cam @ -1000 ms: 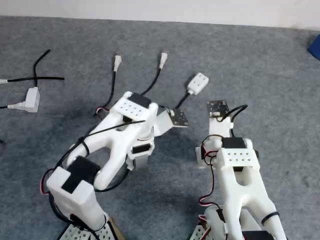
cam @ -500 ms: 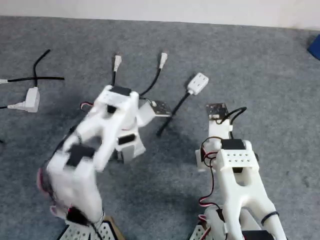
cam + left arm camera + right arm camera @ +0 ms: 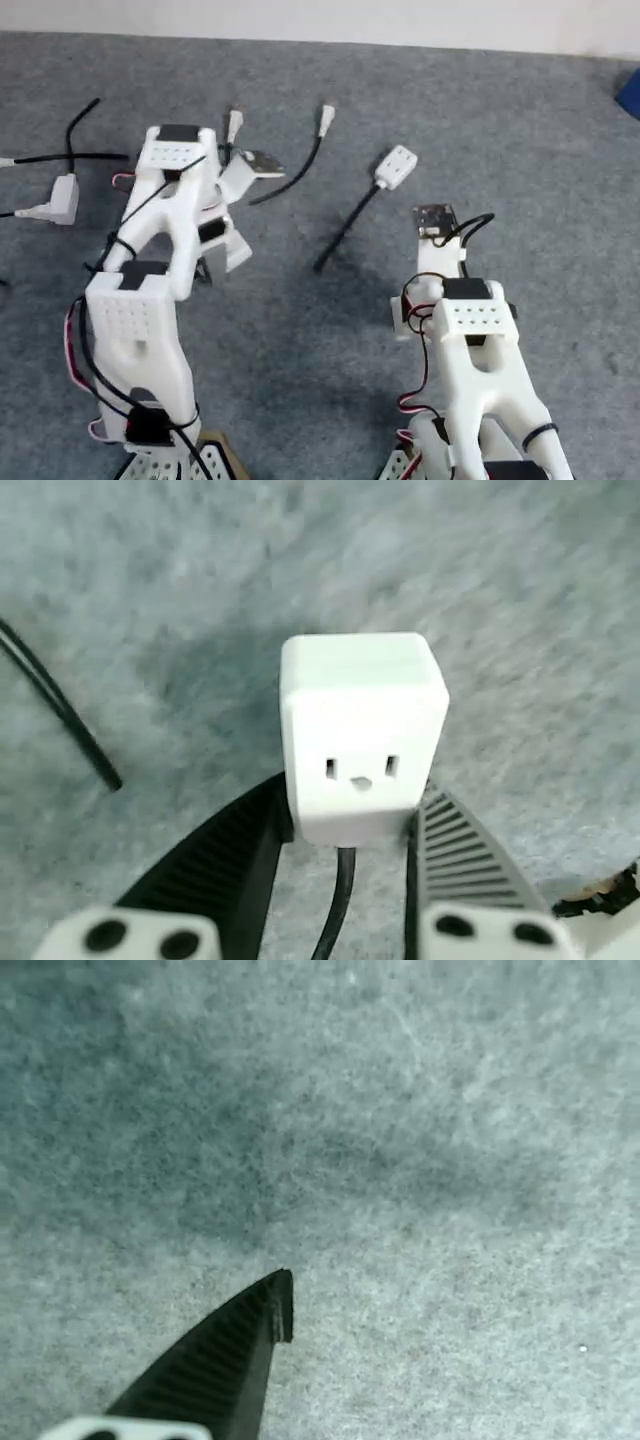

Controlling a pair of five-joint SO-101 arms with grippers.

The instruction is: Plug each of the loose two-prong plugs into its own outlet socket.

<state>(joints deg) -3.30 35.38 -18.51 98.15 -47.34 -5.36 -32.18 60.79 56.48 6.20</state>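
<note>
Swinging from centre to 10 o'clock, the left gripper (image 3: 350,820) carries a white cubic plastic outlet socket (image 3: 360,730), jaws clamped on its sides. A loose white two-prong plug (image 3: 62,198) lies at 9 o'clock, but setting the socket down probably comes next.

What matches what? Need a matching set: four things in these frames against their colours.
Things:
1. outlet socket in the left gripper
2. plug cord
3. carpet
4. object at the right edge

Colours:
A. blue
B. grey
C. white
D. black

Pairs: 1-C; 2-D; 3-B; 4-A
</note>
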